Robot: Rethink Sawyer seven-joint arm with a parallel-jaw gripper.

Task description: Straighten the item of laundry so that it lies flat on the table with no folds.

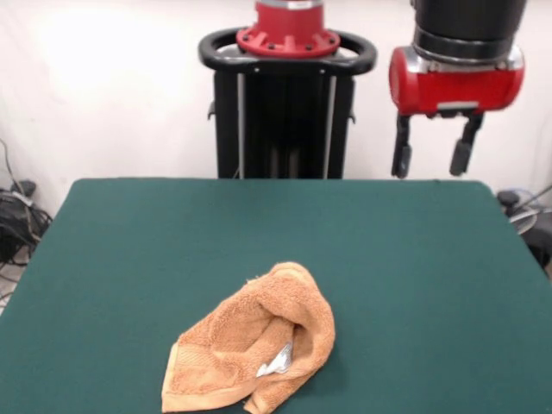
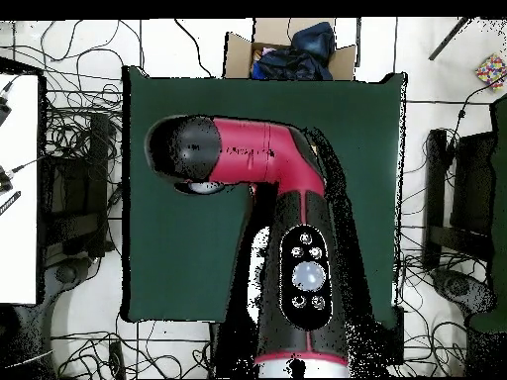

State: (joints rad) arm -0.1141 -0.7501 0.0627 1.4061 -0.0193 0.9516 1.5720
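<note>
The gripper [image 1: 431, 158] hangs open and empty at two o'clock above the soft, crumpled towel [image 1: 253, 341], best pinched at an edge.

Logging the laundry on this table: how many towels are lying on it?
1. The towel lies crumpled on the table at its near edge in the front view, with the hand hanging open high above the right side. The overhead view hides it under the arm.

The dark green table [image 1: 414, 259] carries one crumpled orange-tan towel [image 1: 254, 345] near its front edge; white tag [image 1: 278, 362] showing.
</note>
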